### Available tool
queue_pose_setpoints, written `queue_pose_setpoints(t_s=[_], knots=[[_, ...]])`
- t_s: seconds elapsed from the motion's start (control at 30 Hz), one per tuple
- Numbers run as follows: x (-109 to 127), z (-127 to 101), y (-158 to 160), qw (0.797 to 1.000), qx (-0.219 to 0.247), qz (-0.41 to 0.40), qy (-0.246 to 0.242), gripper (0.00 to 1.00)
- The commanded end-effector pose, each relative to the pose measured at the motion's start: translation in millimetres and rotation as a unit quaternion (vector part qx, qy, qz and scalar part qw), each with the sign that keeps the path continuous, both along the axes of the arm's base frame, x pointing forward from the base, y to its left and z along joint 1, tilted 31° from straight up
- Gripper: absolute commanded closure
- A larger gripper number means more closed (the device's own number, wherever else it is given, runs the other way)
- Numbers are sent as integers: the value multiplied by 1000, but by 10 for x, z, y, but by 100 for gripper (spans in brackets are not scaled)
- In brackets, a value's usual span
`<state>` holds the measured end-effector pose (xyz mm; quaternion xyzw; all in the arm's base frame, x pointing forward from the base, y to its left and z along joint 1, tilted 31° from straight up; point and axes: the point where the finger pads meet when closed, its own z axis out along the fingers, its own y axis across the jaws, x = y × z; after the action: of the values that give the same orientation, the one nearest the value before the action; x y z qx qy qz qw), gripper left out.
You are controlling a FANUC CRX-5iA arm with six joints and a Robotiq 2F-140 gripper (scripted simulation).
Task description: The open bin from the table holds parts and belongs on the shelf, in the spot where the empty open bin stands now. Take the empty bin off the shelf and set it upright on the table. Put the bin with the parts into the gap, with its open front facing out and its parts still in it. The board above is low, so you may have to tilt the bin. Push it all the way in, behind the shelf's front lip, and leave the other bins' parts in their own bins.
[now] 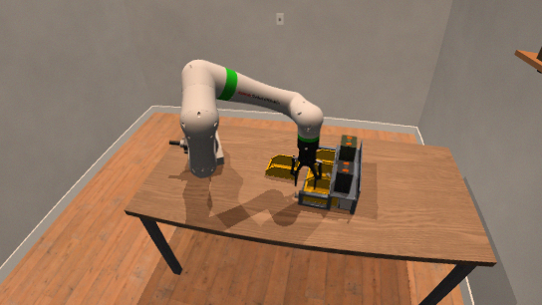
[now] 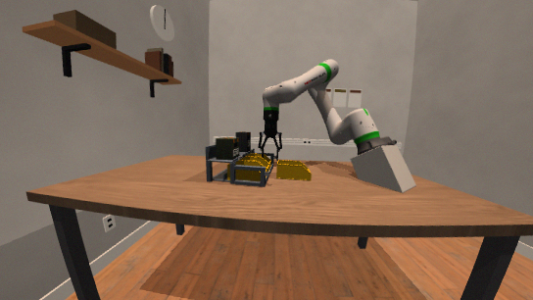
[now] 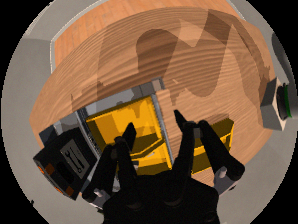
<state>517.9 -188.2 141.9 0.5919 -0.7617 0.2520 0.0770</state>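
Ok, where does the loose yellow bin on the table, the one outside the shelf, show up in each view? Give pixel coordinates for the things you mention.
Top: yellow bin [image 1: 280, 167] [image 2: 293, 171] [image 3: 216, 150] right of centre, partly behind the gripper [image 1: 307, 180] [image 2: 270, 149] [image 3: 154, 122].
Exterior: just right of centre, right of the shelf.
Wrist: right of centre, partly behind a finger.
Shared landmark: the shelf's dark frame [image 1: 315, 205] [image 2: 250, 168] [image 3: 164, 132].
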Motion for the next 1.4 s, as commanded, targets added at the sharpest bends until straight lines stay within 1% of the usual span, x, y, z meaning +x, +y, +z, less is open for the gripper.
queue_pose_setpoints(t_s=[0.0, 1.37], knots=[[5, 7, 2, 1000, 0, 0, -1, 38], [37, -141, -79, 1000, 0, 0, -1, 38]])
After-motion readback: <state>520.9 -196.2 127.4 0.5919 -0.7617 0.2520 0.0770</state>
